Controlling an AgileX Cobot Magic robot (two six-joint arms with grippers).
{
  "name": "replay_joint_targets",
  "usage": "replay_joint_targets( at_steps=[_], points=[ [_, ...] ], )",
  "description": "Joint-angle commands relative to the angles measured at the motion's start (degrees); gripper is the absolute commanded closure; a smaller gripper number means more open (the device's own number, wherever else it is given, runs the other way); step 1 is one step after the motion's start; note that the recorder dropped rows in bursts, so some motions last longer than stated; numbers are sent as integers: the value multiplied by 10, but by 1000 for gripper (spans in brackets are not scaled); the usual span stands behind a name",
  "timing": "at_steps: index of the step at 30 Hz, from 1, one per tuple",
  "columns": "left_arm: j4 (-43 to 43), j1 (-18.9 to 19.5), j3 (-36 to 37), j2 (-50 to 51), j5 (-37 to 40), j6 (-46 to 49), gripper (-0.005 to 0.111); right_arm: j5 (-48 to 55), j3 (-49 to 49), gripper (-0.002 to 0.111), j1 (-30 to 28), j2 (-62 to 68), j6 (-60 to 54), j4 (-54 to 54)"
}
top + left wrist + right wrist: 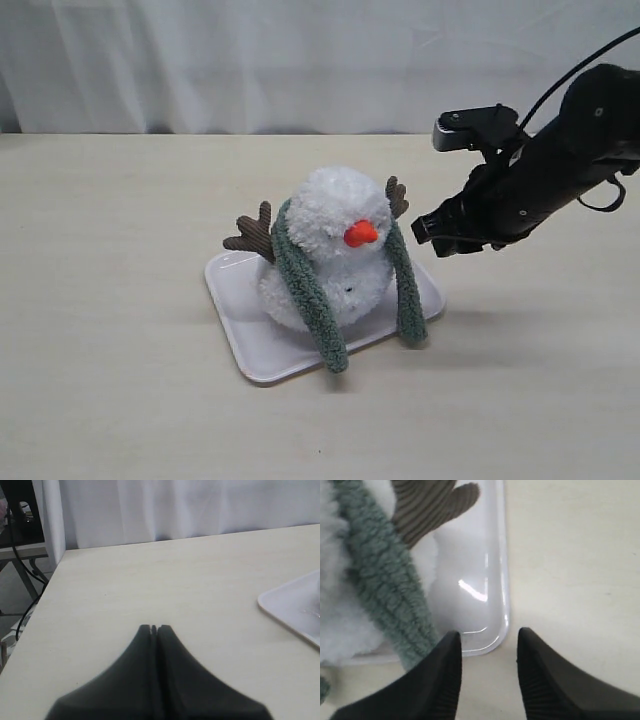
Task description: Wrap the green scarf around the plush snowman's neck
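Exterior, plush snowman (pixel 335 235): sits on the tray (pixel 240 325); the green scarf (pixel 312 295) is draped behind its head; both ends hang down its front to the tray's near rim, uncrossed
Exterior, right gripper (pixel 424 232): in the air just beside the tray's right rim; near the scarf's right end, not touching it
Left wrist, left gripper (pixel 154 628): fingers pressed together, holding nothing; over the bare table (pixel 150 570), well apart from the tray's corner
Right wrist, right gripper: jaws parted, empty; tray's corner between them; scarf just beside one finger
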Motion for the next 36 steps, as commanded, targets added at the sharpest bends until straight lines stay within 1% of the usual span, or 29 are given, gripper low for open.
replay_joint_targets(
  at_steps=[1, 9, 12, 21, 36],
  points=[
    [0, 1, 2, -1, -9, -1, 107, -39, 6, 78, -1, 22, 82, -59],
    [0, 1, 2, -1, -9, -1, 107, -39, -32, 78, -1, 122, 80, -53],
    [0, 1, 2, -1, -9, -1, 107, -39, -46, 78, -1, 148, 58, -39],
    [0, 1, 2, -1, -9, -1, 107, -54, -56, 78, -1, 179, -87, 105],
    [0, 1, 2, -1, -9, -1, 107, -56, -68, 78, -1, 180, -90, 83]
  ],
)
